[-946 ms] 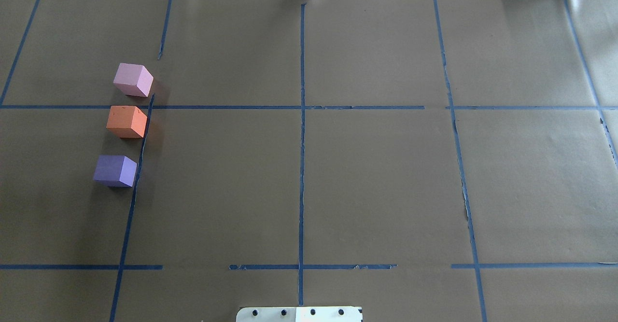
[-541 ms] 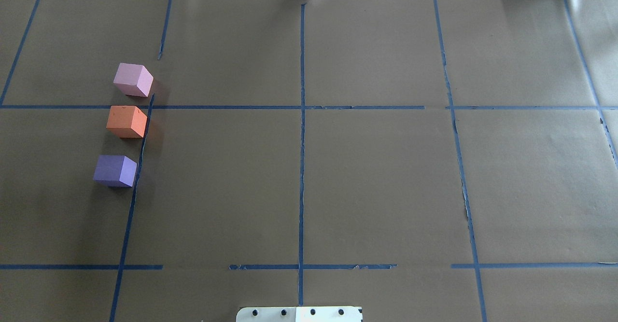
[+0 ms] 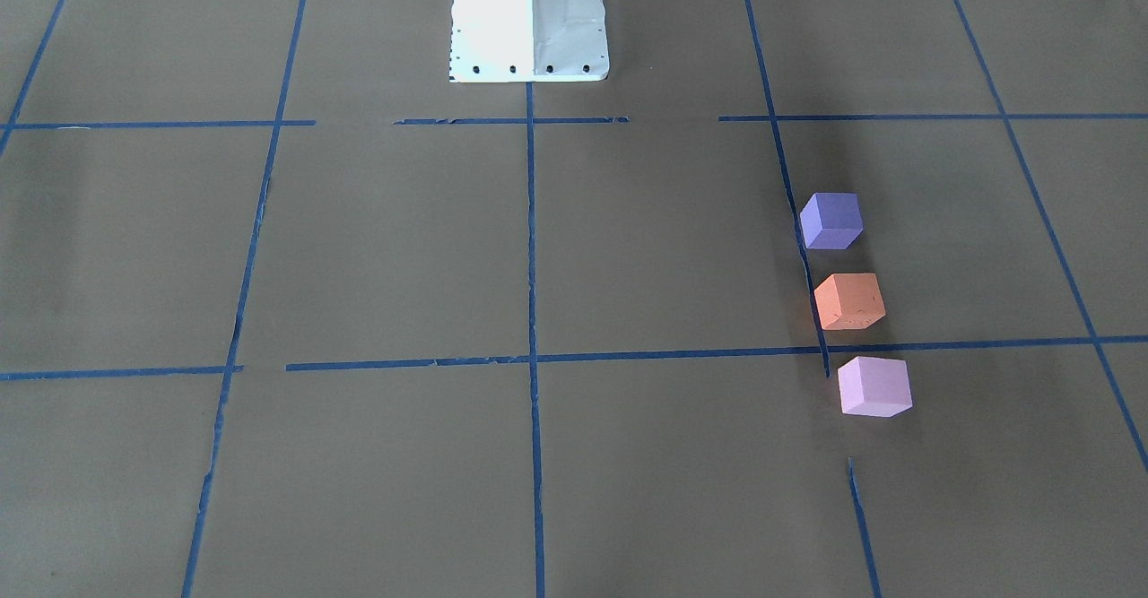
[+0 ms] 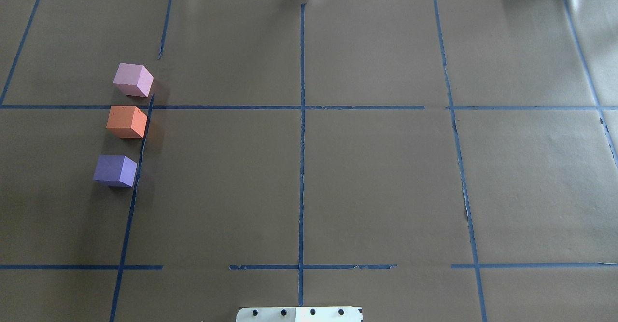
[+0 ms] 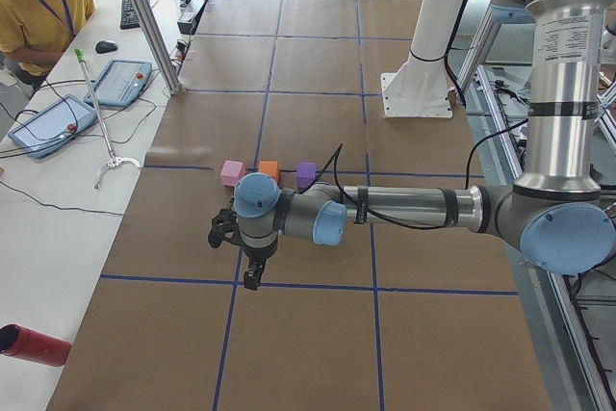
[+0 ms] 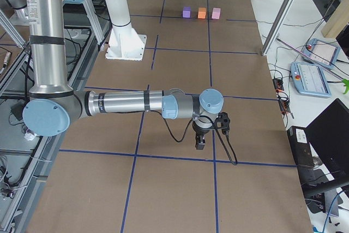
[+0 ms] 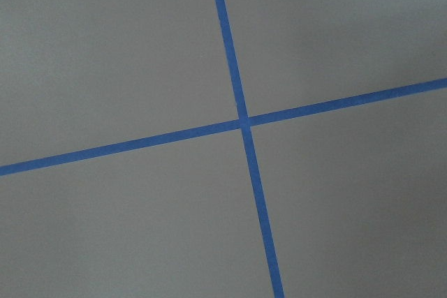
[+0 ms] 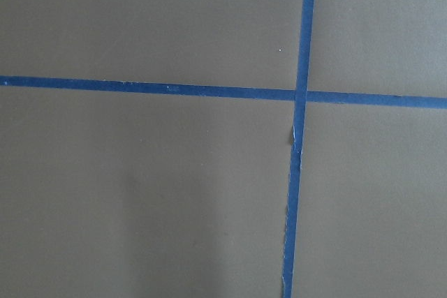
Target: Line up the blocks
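Three blocks stand in a spaced line at the table's left side beside a blue tape line: the pale pink-lilac block [image 4: 133, 79] farthest, the orange block [image 4: 126, 121] in the middle, the blue-violet block [image 4: 115, 170] nearest the robot. They also show in the front-facing view: blue-violet [image 3: 831, 220], orange [image 3: 848, 300], pink-lilac [image 3: 874, 386]. My left gripper [image 5: 252, 274] hangs over the table, apart from the blocks. My right gripper [image 6: 200, 142] hangs far from them at the other end. I cannot tell whether either is open or shut. Both wrist views show only brown paper and tape.
The robot's white base [image 3: 529, 24] stands at the table's middle near edge. Blue tape [image 4: 301, 119] marks a grid on the brown paper. A person [image 5: 38, 7], control tablets [image 5: 120, 82] and a red cylinder [image 5: 34, 346] are at the operators' side.
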